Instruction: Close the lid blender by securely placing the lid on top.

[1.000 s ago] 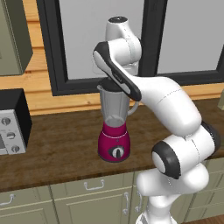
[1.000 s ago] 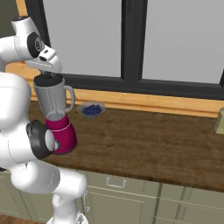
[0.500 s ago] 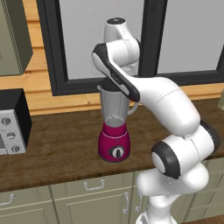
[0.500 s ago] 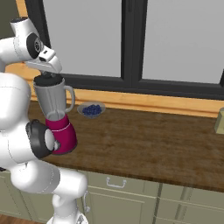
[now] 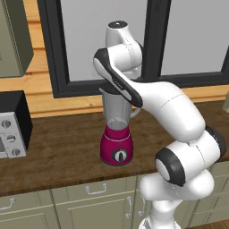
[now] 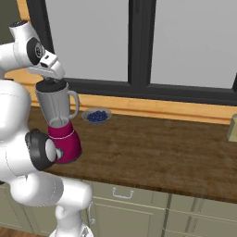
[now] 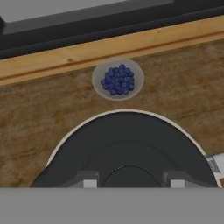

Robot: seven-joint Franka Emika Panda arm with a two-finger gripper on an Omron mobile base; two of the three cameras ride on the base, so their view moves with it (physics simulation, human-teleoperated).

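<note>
At the left of the right base view, the two-finger gripper [image 6: 52,82] sits clamped on the flat round black lid [image 7: 127,151], atop the magenta-based, clear-jarred blender [image 6: 60,124].

Glossy white arm [image 5: 170,107]; dark joints

The black round lid [image 7: 127,148] sits level on the jar mouth of the upright magenta-based blender [image 5: 117,134].

Blender [image 5: 116,143] stands on counter [image 6: 162,157], microwave [image 5: 13,125] well to its left. Bowl of blueberries [image 6: 96,115] sits just behind-right of blender, near window sill [image 6: 152,105]. Lid [image 7: 127,148] on jar top, under gripper [image 7: 130,178].
</note>
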